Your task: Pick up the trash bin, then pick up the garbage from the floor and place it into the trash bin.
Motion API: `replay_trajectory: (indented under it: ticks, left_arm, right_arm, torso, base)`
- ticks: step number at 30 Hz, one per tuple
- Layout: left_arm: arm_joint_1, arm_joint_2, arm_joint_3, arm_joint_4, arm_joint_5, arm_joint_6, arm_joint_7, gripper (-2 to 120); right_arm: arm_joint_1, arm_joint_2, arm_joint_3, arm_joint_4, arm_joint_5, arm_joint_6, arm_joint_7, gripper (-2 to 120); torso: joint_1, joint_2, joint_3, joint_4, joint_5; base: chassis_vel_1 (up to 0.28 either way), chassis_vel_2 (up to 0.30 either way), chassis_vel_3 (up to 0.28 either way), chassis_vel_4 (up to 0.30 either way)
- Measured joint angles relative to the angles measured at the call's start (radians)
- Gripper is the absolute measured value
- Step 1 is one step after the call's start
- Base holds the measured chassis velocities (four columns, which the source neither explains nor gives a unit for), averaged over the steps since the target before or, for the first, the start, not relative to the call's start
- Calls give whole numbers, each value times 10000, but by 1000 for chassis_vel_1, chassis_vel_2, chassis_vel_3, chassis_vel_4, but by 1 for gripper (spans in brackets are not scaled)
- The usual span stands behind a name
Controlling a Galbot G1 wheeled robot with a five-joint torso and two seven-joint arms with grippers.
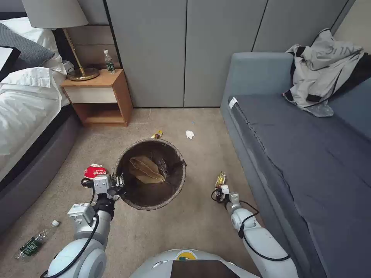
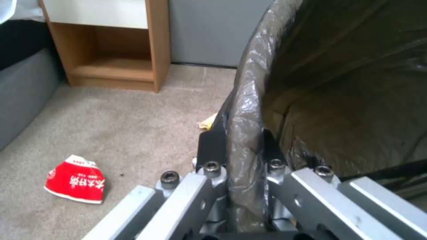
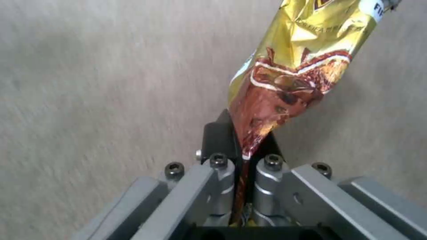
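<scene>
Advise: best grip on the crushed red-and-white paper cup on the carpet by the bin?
Probably from above, jaws across the narrower width of the crushed red-and-white paper cup. It lies flat on the carpet, so little side height shows. Both grippers are occupied now.

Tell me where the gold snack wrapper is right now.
The gold snack wrapper is pinched in the right tool, over the carpet beside the sofa, to the right of the trash bin.
</scene>
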Motion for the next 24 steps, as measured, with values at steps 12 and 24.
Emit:
replay_trajectory:
  ticks: [12,24]
  left_arm:
    - [-6,26,-44,4,-6,26,-24,2]
    - [3,0,-56,58,48,95,-62,2]
  right_arm:
    - [-510,-713,-58,2440,-84,-84,2,0]
    - [-1079,-2066,-228,7323,1284,-1222,-238,0]
  torso:
    - [0,0,0,-1,1]
    - [0,1,0,0,0]
  base:
    - [0,0,0,0]
    - [0,0,0,0]
